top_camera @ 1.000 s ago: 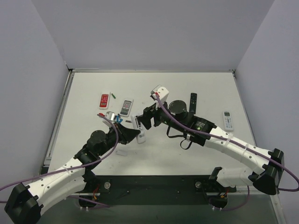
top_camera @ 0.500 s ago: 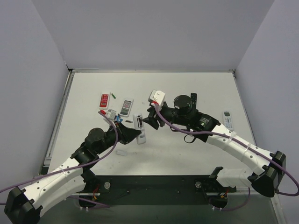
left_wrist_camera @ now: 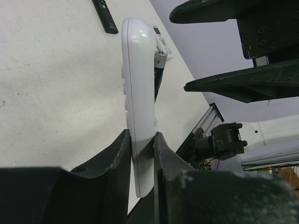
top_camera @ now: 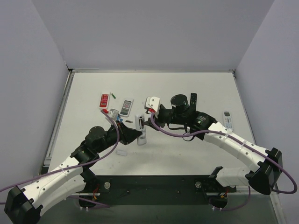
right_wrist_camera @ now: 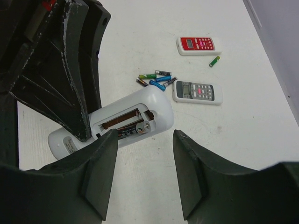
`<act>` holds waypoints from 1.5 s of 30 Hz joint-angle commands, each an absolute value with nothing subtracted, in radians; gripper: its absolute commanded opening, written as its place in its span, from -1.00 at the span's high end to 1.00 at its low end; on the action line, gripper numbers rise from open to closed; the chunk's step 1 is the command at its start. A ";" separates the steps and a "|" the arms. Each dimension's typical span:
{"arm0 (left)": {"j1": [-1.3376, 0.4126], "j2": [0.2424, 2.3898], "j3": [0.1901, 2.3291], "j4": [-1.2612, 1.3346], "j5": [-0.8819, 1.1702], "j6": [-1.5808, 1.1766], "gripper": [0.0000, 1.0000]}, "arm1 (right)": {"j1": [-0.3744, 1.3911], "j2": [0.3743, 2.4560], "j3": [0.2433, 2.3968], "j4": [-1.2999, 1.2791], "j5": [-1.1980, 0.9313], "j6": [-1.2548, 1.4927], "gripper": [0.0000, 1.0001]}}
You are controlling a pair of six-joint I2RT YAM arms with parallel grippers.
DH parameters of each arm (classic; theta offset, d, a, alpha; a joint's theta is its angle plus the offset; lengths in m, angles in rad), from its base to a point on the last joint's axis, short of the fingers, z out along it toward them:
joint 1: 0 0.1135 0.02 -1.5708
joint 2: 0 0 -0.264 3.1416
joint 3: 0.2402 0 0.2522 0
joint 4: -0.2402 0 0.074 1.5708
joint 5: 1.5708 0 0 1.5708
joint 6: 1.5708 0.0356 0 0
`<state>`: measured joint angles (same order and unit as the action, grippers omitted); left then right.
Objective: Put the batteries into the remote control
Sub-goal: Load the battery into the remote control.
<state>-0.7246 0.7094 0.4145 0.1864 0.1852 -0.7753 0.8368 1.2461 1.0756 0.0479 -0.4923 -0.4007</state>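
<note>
Closing in, the right gripper [right_wrist_camera: 144,135] has turned since a second ago and now hangs spread wide just above the remote control [right_wrist_camera: 112,123], apart from it. The left gripper [left_wrist_camera: 141,149] stays pinched on the remote's lower end, its open recess facing the right wrist camera. One battery [right_wrist_camera: 132,130] lies in the recess. Loose batteries [right_wrist_camera: 160,79] sit beyond, beside the grey remote [right_wrist_camera: 197,91]. Bare table [top_camera: 177,158] lies nearer the bases, well inside the edges.
</note>
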 commanded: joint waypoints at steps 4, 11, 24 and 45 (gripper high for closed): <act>-0.724 0.707 0.483 0.207 0.216 -0.735 1.00 | 0.816 1.267 1.126 0.011 -0.595 -0.502 -0.14; -0.724 0.707 0.482 0.206 0.221 -0.729 1.00 | 0.810 1.275 1.143 0.005 -0.649 -0.523 -0.12; -0.724 0.718 0.485 0.209 0.230 -0.722 1.00 | 0.808 1.285 1.160 -0.037 -0.675 -0.531 0.38; -0.724 0.716 0.476 0.244 0.244 -0.726 1.00 | 0.802 1.308 1.163 -0.060 -0.686 -0.535 0.62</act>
